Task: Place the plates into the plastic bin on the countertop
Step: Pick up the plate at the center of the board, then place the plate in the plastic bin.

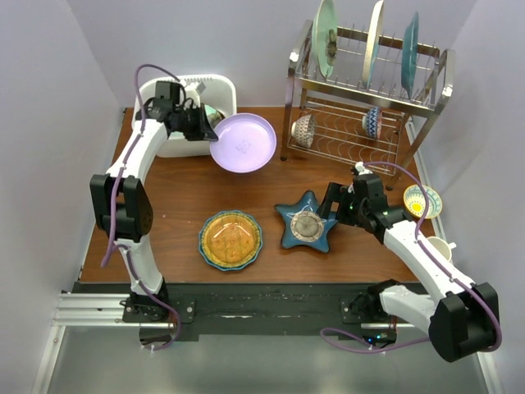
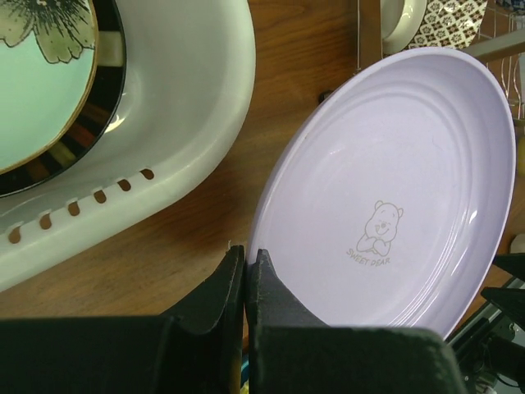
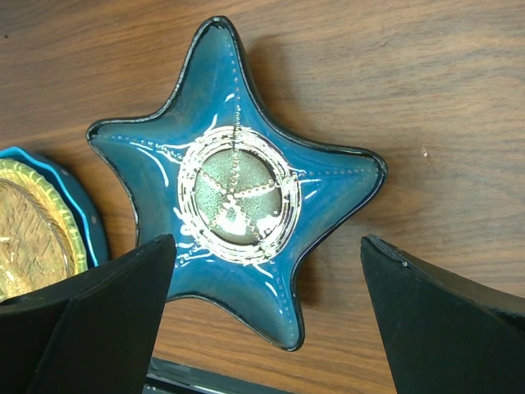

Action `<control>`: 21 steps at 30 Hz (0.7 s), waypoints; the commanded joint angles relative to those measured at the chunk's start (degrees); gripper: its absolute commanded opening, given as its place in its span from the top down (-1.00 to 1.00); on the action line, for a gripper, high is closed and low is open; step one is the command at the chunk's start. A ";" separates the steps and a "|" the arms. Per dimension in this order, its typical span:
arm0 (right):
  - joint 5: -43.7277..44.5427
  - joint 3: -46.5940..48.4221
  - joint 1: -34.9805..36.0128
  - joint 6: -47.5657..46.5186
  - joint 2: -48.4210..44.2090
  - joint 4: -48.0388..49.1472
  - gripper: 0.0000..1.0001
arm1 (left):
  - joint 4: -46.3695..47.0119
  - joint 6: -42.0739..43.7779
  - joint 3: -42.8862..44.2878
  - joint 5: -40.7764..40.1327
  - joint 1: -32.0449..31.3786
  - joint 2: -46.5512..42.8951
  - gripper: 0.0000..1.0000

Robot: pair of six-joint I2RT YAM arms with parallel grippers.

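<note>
Lavender plate edge pinched by left end effector, beside plastic bin

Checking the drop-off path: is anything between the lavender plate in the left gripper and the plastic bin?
Nothing visible. The left gripper holds the lavender plate by its rim beside the plastic bin; only bare countertop and the bin's wall separate them. Other plates already lie inside.
</note>
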 commanded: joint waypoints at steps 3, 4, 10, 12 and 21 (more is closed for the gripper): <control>-0.79 -0.61 -0.16 -0.58 0.70 2.40 -0.97 | -1.29 -0.57 6.72 2.30 2.46 0.68 1.00; -0.79 -0.61 -0.25 -0.58 0.88 2.49 -0.97 | -1.55 -0.83 8.03 2.30 3.07 1.12 1.00; -1.15 -0.61 -0.25 -0.49 0.97 3.02 -0.97 | -1.56 -2.06 11.64 3.09 4.83 2.44 1.00; -1.15 -0.61 -0.25 -0.49 1.14 3.19 -0.97 | -1.12 -2.41 12.26 2.83 5.19 2.44 1.00; -1.58 -0.26 -0.25 -0.58 1.85 3.37 -0.97 | 2.49 -6.71 14.46 2.65 7.73 3.58 1.00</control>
